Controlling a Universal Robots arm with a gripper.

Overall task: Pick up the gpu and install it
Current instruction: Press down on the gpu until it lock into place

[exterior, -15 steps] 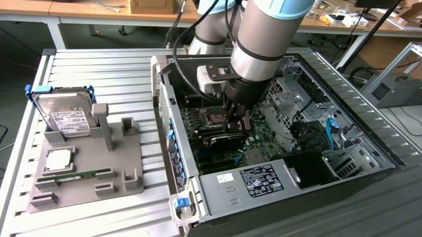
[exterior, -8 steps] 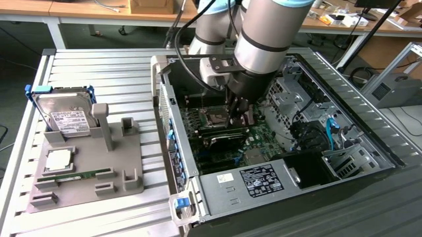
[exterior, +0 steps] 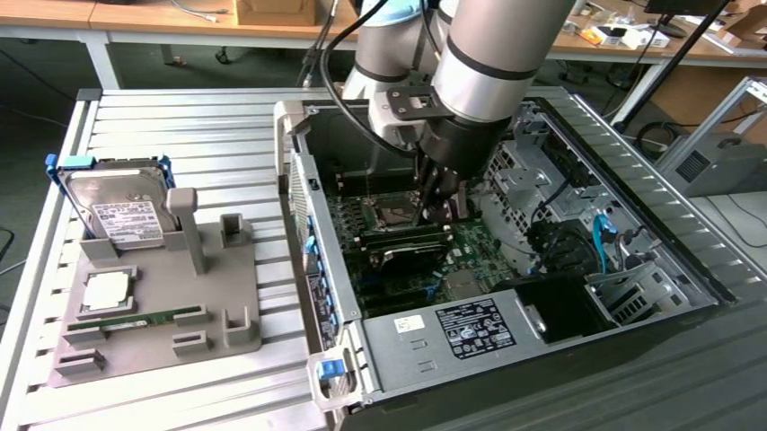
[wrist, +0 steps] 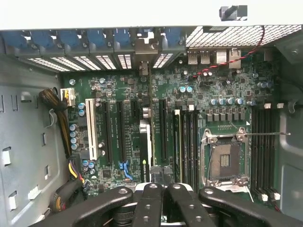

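I have the arm reaching down into the open computer case (exterior: 671,269), which lies on its side on the slatted metal table (exterior: 180,126). The gripper (exterior: 437,208) is low over the motherboard (exterior: 473,251), near the middle of the case, and its fingers (wrist: 151,203) are drawn fully together.

Through the wrist camera I see the gpu (wrist: 144,146) standing on edge in one of the long expansion slots of the motherboard, a dark narrow card with a pale strip along its side. Its far end meets the row of slot covers at the case's rear wall (wrist: 142,42). The closed fingers sit right at the card's near end; they do not pinch it. In the exterior view the card itself is too hidden under the gripper for me to pick out.

Beside the card on the board I see the empty processor socket (wrist: 225,161) with its metal frame, and the memory slots (wrist: 189,142) between socket and card.

Out on the table, toward the exterior view's left edge, a grey parts holder (exterior: 180,305) carries a hard drive (exterior: 120,211) propped upright at its far end, a processor (exterior: 108,289) lying flat, and a green memory stick (exterior: 150,321) near its front.
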